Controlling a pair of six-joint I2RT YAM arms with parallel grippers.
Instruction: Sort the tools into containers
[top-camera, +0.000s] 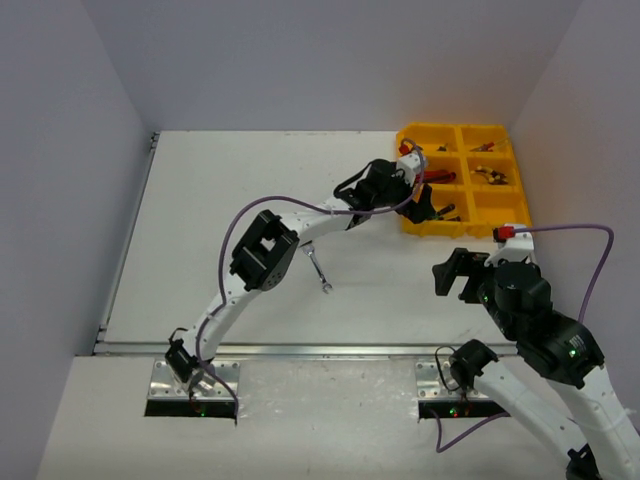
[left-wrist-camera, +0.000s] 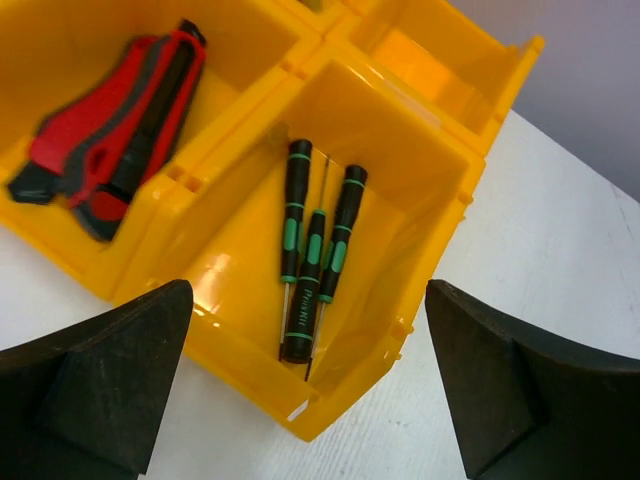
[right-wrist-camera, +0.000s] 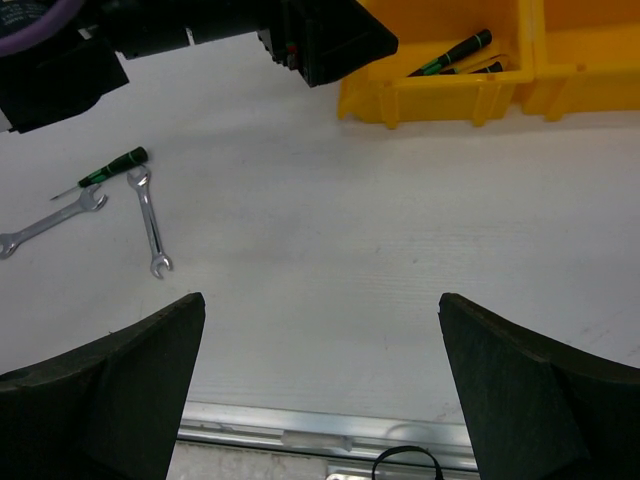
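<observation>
The yellow tray (top-camera: 475, 226) sits at the far right of the table. My left gripper (top-camera: 420, 205) hovers over its near left compartment, open and empty (left-wrist-camera: 308, 300). Below it, three green-handled screwdrivers (left-wrist-camera: 315, 260) lie side by side in that compartment (left-wrist-camera: 250, 290). Red-and-black cutters (left-wrist-camera: 120, 125) lie in the compartment beside it. On the table, a silver wrench (top-camera: 320, 272) lies near the left arm's elbow. The right wrist view shows two wrenches (right-wrist-camera: 150, 220) (right-wrist-camera: 50, 225) and a loose green screwdriver (right-wrist-camera: 105, 170). My right gripper (top-camera: 455, 272) stands open above bare table (right-wrist-camera: 320, 300), in front of the tray (right-wrist-camera: 430, 100).
The left arm (top-camera: 265, 250) stretches diagonally across the table's middle and covers part of the loose tools from above. Other tray compartments hold red (top-camera: 440, 178) and yellow-handled tools (top-camera: 490, 175). A metal rail (right-wrist-camera: 320, 430) edges the table near the arm bases.
</observation>
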